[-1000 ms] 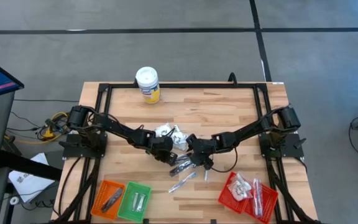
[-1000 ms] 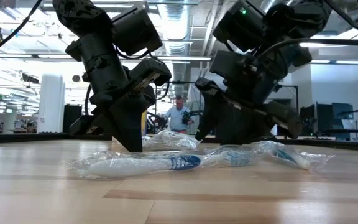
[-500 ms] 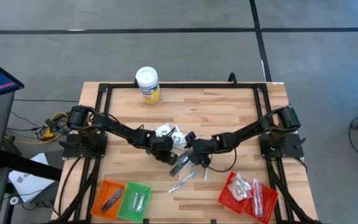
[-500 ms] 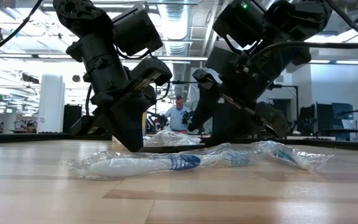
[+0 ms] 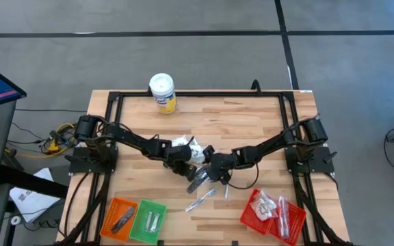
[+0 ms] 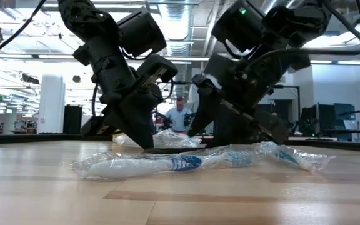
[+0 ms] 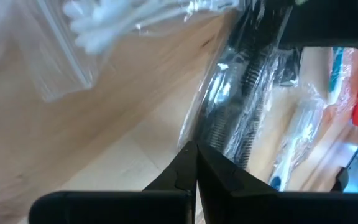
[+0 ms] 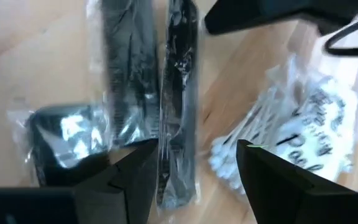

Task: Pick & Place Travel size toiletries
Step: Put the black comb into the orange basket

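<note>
Both grippers are now sitting slightly closer together at counter (image 5: 252,123) centre. Left gripper (image 5: 185,166), pressed together, is resting at 9 o'clock of the dark wrapped combs (image 8: 179,93). Right gripper (image 5: 212,169) is straddling them, spread.

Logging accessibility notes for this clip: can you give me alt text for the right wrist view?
The right claw, open, hangs over a black comb in clear wrap on the wooden table, beside a clear bag of white cotton swabs.
</note>
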{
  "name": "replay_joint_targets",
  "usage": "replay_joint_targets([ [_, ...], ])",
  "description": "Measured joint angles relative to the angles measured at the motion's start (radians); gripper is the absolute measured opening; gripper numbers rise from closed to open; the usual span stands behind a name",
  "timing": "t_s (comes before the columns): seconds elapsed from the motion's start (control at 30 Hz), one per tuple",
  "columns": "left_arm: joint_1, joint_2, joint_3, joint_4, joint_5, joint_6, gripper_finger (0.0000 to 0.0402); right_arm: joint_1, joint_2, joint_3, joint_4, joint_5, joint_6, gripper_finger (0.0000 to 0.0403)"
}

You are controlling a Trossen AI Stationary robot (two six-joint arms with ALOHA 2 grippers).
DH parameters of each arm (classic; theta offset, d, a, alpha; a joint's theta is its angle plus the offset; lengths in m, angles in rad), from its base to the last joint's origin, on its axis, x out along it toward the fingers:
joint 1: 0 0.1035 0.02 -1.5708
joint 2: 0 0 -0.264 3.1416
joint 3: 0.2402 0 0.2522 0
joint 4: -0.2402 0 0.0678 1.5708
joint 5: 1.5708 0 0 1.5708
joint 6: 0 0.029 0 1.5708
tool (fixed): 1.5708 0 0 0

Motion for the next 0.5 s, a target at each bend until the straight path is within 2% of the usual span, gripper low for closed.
replay_joint_targets([
  [0.5,0.012,0.000,-0.014,0.016,0.035,0.008,0.0000,-0.002,0.009,0.048,-0.010,0.001,0.000,0.0163],
])
